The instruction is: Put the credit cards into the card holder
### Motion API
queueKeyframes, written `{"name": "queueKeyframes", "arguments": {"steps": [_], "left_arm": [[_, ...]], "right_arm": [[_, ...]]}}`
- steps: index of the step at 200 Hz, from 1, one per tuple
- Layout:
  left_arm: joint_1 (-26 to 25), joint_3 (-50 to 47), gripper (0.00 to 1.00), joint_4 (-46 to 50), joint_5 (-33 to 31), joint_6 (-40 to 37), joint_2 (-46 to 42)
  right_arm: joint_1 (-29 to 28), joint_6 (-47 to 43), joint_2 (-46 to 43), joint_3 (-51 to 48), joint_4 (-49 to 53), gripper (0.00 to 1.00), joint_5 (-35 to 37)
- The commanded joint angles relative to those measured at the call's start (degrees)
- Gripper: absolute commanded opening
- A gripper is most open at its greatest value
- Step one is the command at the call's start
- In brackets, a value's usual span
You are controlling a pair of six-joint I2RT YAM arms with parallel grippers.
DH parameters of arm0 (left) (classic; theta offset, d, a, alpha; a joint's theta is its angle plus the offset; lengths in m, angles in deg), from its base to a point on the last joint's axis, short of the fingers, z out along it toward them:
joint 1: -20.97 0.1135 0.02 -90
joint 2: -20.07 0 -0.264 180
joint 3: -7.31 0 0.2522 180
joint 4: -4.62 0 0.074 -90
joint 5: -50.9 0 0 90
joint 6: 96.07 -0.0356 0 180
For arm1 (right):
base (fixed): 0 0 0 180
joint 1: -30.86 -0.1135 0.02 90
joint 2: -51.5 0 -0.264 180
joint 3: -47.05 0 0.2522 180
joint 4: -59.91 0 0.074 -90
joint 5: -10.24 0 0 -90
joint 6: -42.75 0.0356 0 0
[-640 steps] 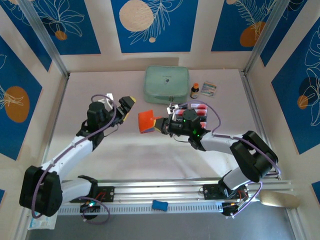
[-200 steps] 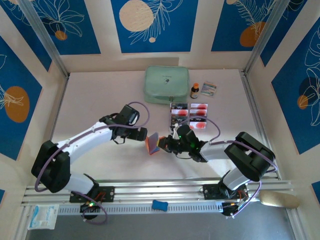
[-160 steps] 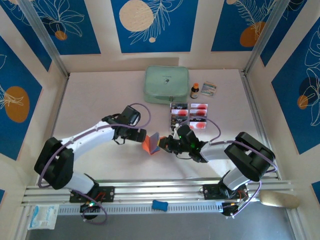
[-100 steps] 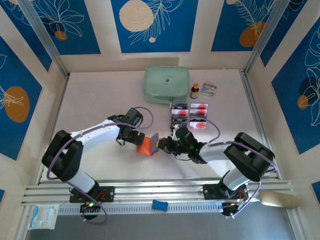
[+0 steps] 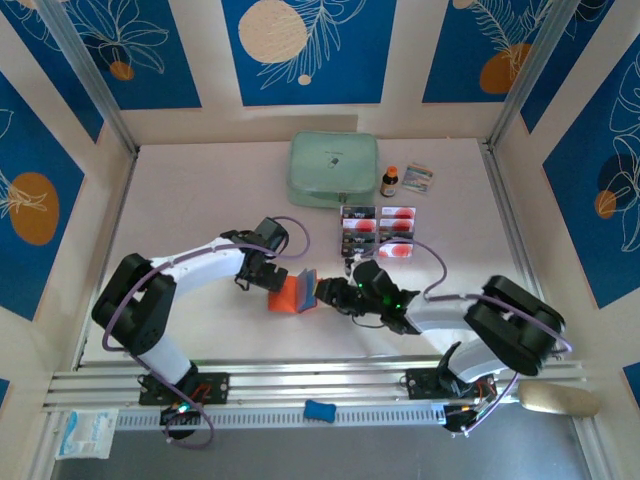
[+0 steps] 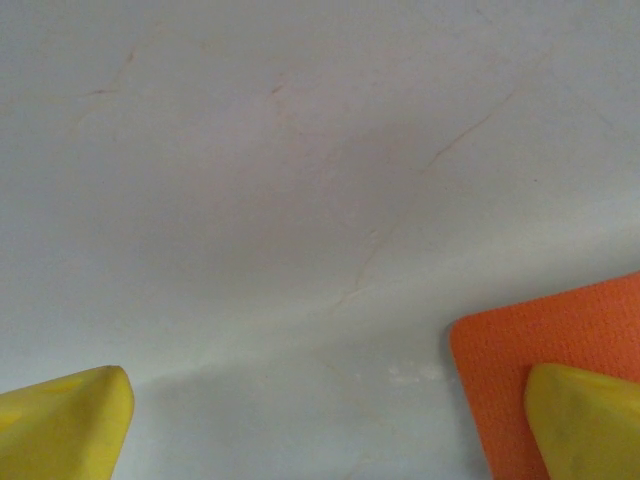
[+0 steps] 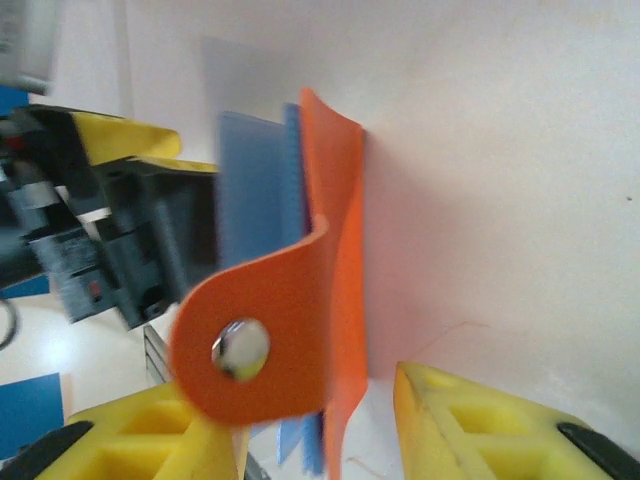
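Top external view shows the card holder half open on the table, between the left gripper and the right gripper, probably so that one arm steadies it while the other spreads the flap. Right wrist view adds what is hidden from above: the snap tab sits between parted fingers, one of them clear of the leather, so this grip looks released. Left wrist view shows the left jaws wide apart, holding nothing, with the holder's corner beside one fingertip. The credit cards lie beyond the right gripper, apart from it.
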Motion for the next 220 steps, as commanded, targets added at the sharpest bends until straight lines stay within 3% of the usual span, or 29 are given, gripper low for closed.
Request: {"name": "queueKeyframes", "arguments": {"steps": [1,34,60,100,152,220], "left_arm": [[0.4,1.1,1.00,0.3,-1.1,-1.5,-0.3],[0.4,0.7,1.00,-0.1,-0.7,-1.3,-0.8],[0.3,0.3,1.00,-0.5,-0.3,-1.0,-1.5],[0.4,0.3,1.00,-0.8,0.4,-0.8,-1.8],[0.2,-0.1,1.00,-1.0,1.0,-0.3,-2.2],[0.3,-1.3,1.00,-1.5,1.0,0.3,-2.7]], "right_arm": [[1.0,-3.1,-7.4,-0.3,9.5,0.44,3.9],[2.2,-6.3,-16.1,1.3,20.2,0.44,6.0],[2.2,-9.3,-16.9,5.5,26.6,0.40,5.2],[-1.2,-12.8,-9.3,13.0,27.0,0.26,3.0],[-6.0,-14.2,4.1,23.0,25.9,0.15,1.6],[-2.7,-10.6,13.3,17.9,19.9,0.08,1.4]]}}
